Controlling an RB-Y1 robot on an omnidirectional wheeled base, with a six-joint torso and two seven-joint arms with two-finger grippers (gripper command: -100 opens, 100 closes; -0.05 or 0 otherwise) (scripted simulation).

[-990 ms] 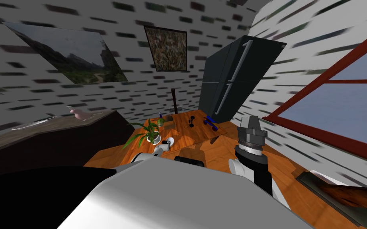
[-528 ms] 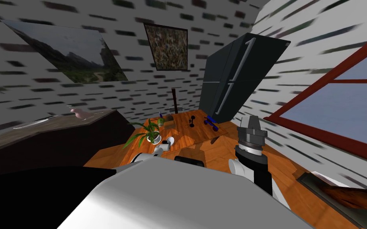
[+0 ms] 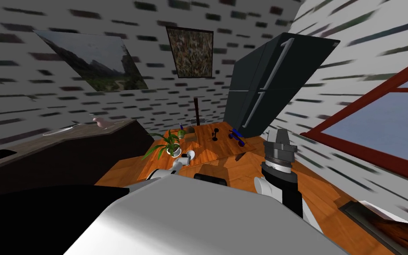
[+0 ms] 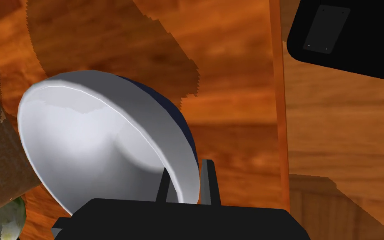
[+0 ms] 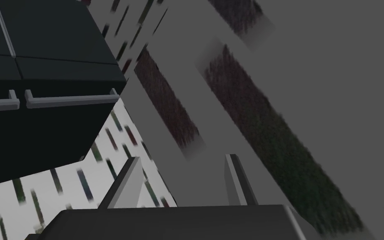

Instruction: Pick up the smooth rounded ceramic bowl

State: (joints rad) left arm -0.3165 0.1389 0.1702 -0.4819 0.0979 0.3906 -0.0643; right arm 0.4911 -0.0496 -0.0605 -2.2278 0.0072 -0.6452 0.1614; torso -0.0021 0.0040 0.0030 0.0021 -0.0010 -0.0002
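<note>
The bowl (image 4: 103,137), white inside and dark blue on its outer wall, is tilted on edge and held by the rim. The left gripper (image 4: 185,185) has one thin finger (image 4: 208,183) outside the wall and the other inside, clamped together on it. Wood grain lies behind the bowl; I cannot tell whether it is clear of the surface.

In the head view, a dark counter (image 3: 66,150) fills the left of the frame. Just left of centre stands a potted plant (image 3: 168,144), its leaves spreading toward the bowl, which sits immediately to its right at the near end of the wooden table (image 3: 205,144). Small black and blue objects lie farther back on the table. A dark fridge (image 3: 274,84) rises in the upper right. Below it the right gripper (image 3: 279,137) points upward, fingers apart and holding nothing.

The hold looks risky. The fingers pinch only a short stretch of a smooth rim, with nearly all the bowl's weight off to one side, so a quick lift or wrist turn could let it pivot or slide out. A swing toward the left of the frame could catch the plant's leaves.
</note>
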